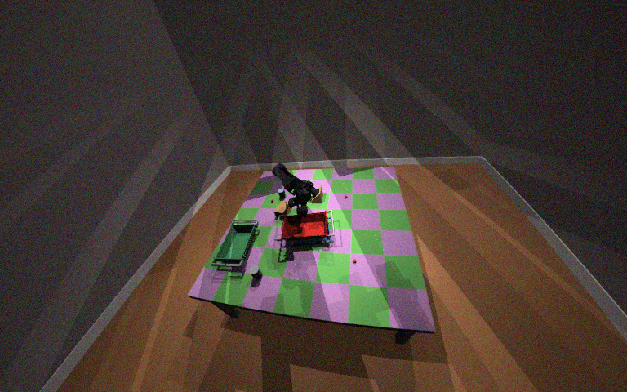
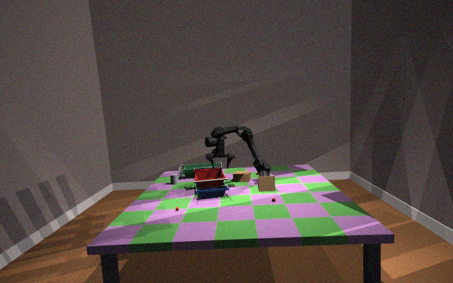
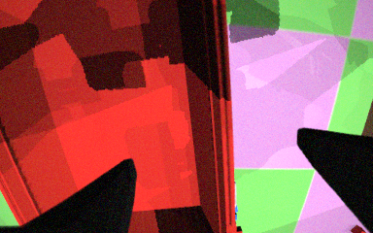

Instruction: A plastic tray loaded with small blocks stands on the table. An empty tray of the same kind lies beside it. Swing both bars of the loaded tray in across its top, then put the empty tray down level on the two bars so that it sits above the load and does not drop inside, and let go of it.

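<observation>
The empty red tray [image 1: 304,226] [image 2: 209,183] [image 3: 104,141] sits above the blue tray [image 1: 307,242] [image 2: 210,193], looking about level with it. Pale wire bars show around the red tray's ends. The blue tray's load and its bars across the top are hidden under the red tray, so I cannot tell exactly what the red tray rests on. My gripper [image 2: 220,167] [image 3: 215,147] is open and empty, just above the red tray's rim on the arm's side. In the wrist view one finger is over the tray's inside, the other outside the rim.
A green tray [image 1: 236,245] [image 2: 190,171] with wire bars stands to the side. Two tan blocks [image 1: 281,209] [image 2: 241,177] [image 2: 266,183] stand near the arm. A grey cylinder [image 1: 255,272] [image 2: 174,178] stands near the green tray. Several small red cubes [image 1: 353,260] [image 2: 177,209] [image 2: 273,200] lie about.
</observation>
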You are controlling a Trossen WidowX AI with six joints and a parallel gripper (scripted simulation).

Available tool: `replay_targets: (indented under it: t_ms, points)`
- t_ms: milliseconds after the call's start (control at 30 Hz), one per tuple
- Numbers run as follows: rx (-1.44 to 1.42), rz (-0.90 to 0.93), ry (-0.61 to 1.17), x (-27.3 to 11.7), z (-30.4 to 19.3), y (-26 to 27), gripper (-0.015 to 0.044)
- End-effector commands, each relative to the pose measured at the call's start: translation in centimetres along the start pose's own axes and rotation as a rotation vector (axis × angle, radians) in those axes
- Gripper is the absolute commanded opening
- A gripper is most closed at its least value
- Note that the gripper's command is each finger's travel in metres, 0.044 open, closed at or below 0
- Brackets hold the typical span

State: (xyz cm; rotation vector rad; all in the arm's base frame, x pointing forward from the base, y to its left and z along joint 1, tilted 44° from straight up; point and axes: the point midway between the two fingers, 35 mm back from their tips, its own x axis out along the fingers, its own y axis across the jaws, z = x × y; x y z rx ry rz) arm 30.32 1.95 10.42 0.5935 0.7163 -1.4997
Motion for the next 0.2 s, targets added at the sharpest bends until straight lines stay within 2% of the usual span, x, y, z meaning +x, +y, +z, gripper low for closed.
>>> replay_targets:
  t_ms: [0, 167]
  points:
    - [0.000, 0.012, 0.012, -2.92, -0.02, -0.23, 0.0440]
    - [-0.002, 0.016, 0.014, -3.83, 0.01, -0.38, 0.0440]
